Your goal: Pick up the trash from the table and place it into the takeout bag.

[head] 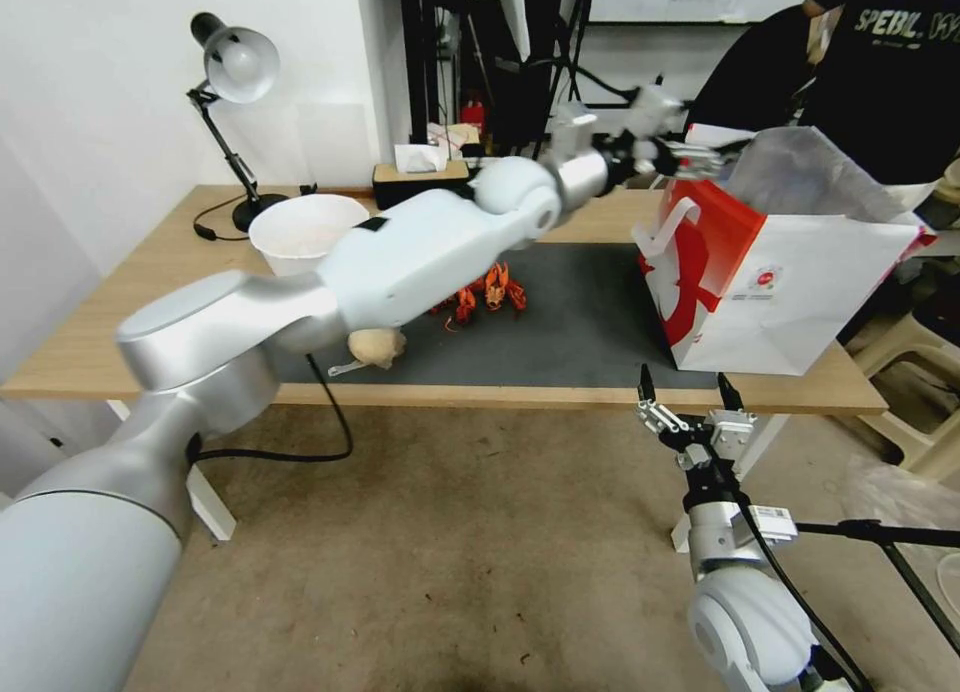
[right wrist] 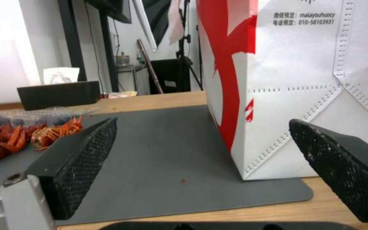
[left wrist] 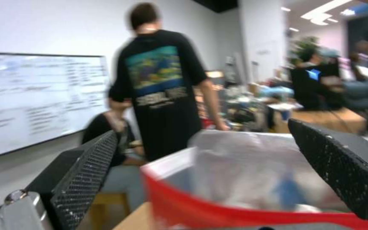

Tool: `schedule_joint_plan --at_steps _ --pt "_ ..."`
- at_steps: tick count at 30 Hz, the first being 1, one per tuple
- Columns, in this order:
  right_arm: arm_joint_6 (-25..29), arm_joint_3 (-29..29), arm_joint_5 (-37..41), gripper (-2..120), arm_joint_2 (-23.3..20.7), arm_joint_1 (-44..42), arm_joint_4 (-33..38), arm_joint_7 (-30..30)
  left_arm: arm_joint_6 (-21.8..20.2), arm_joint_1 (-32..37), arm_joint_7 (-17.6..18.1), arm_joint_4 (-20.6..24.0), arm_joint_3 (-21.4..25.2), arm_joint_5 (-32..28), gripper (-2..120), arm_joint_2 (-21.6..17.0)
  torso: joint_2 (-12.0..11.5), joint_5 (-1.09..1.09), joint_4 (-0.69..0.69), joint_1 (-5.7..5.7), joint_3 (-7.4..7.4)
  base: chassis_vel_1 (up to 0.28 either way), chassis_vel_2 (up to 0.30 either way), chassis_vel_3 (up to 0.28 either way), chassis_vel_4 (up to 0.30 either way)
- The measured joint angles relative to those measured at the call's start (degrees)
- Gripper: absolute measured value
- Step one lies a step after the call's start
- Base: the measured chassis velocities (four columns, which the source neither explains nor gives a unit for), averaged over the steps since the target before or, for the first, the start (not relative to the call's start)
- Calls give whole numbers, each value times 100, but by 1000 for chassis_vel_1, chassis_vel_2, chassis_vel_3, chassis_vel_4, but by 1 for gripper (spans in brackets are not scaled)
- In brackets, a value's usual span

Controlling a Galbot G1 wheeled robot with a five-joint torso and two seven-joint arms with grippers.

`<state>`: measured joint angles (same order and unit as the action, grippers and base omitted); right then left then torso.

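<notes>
Both pincer fingers of left pincer spread above takeout bag.

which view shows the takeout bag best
The head view: the whole takeout bag stands at the mat's right end, red side, handle and open top visible, with the left tool open over its rim. The left wrist view shows just its blurred open top; the right wrist view shows a lower corner up close.
</notes>
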<state>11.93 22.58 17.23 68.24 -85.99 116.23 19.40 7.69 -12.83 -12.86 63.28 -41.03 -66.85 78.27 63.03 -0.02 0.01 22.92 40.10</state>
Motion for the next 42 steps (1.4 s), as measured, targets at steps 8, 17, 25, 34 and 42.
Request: schedule_joint_plan --at_steps 8,17,25,34,42 --pt "-19 0 -17 100 9 -11 12 20 -164 569 584 532 593 -18 100 -576 0 1 -2 0 0 0 0 0 0" --pt "-37 0 -28 100 31 9 13 33 -244 1177 864 950 1032 182 100 -1155 0 0 0 0 0 0 0 0 0" --pt "-44 -41 -69 100 72 9 -4 33 -263 1879 1004 1556 1652 328 100 -1958 0 0 0 0 0 0 0 0 0" --pt "-70 -53 -144 100 87 -56 -4 71 -431 3008 1201 2452 2912 604 100 -2766 0 2 -1 -1 -1 0 0 0 0" --pt "-102 -51 -156 100 81 -67 -3 105 -637 4520 1455 3260 3973 1201 100 -3105 -1 0 -1 0 0 0 0 0 0"
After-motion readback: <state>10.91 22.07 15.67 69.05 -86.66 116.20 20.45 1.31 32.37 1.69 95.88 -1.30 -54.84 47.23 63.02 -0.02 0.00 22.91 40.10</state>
